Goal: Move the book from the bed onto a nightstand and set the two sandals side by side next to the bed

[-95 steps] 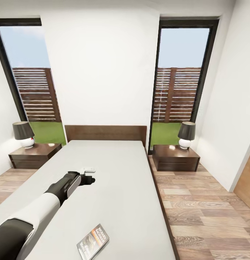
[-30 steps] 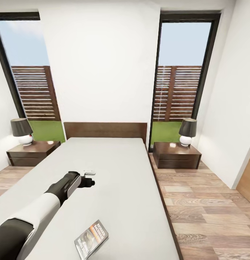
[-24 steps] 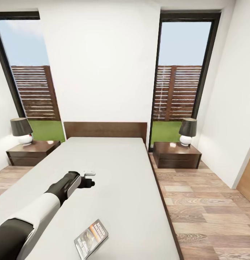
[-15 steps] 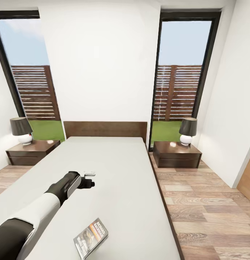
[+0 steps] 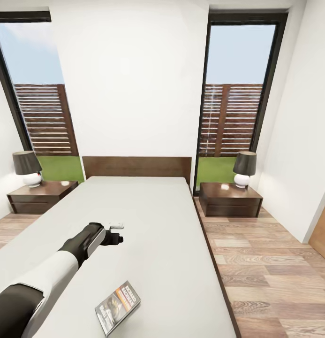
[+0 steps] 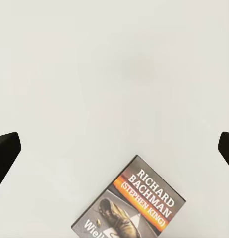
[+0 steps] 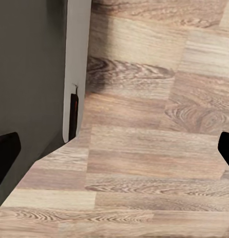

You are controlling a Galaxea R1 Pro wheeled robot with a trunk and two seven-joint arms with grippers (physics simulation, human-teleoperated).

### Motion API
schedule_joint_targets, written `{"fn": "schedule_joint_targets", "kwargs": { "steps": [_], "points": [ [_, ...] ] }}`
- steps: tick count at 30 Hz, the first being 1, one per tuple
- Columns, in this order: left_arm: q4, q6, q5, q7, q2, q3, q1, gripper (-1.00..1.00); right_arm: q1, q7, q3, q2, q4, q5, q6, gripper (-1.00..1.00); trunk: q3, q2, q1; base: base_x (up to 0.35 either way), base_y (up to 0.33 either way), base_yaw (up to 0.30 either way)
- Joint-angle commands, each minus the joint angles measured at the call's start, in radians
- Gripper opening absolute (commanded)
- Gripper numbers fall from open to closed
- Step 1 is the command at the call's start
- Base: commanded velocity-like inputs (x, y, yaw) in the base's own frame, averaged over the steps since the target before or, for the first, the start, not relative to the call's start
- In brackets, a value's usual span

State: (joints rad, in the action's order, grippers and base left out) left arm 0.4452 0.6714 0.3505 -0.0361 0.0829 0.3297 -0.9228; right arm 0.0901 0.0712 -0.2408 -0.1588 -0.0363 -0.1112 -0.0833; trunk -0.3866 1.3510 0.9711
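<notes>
Book [image 5: 117,307] lying flat near smooth grey bed [image 5: 148,220] foot edge; left hand [image 5: 116,233] hovering wide open, empty; right hand [image 7: 114,148] spread, gripping nothing, over wood-plank floor [image 5: 270,263].

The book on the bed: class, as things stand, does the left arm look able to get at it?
Probably yes. The book lies flat on the bare mattress of the bed with nothing around it. The left gripper, open, hangs beyond the book and would need to come back toward the robot.

Cut off and unreadable
The book [image 6: 129,201] runs off the left wrist picture's edge, its lower title lost; in the head view its lettering [image 5: 117,307] is too small to read.
</notes>
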Motion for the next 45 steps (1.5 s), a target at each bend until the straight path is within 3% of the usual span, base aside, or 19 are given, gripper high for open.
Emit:
{"fn": "schedule_joint_targets", "kwargs": {
  "steps": [1, 17, 45],
  "points": [
    [0.002, 0.004, 0.008, -0.004, 0.001, 0.007, -0.001, 1.00, -0.001, 0.004, -0.007, 0.000, -0.002, -0.011, -0.006, 1.00, -0.004, 0.008, 0.004, 0.000, 0.000, 0.000],
    [0.001, 0.003, 0.011, -0.006, -0.017, 0.006, -0.001, 1.00, 0.081, -0.070, -0.006, 0.025, -0.002, -0.015, -0.003, 1.00, -0.054, 0.120, 0.065, 0.000, 0.000, 0.000],
    [0.004, -0.007, 0.011, -0.007, -0.019, 0.006, -0.001, 1.00, 0.140, -0.076, -0.007, 0.040, -0.002, -0.015, -0.001, 1.00, -0.142, 0.316, 0.173, 0.000, 0.000, 0.000]
  ]
}}
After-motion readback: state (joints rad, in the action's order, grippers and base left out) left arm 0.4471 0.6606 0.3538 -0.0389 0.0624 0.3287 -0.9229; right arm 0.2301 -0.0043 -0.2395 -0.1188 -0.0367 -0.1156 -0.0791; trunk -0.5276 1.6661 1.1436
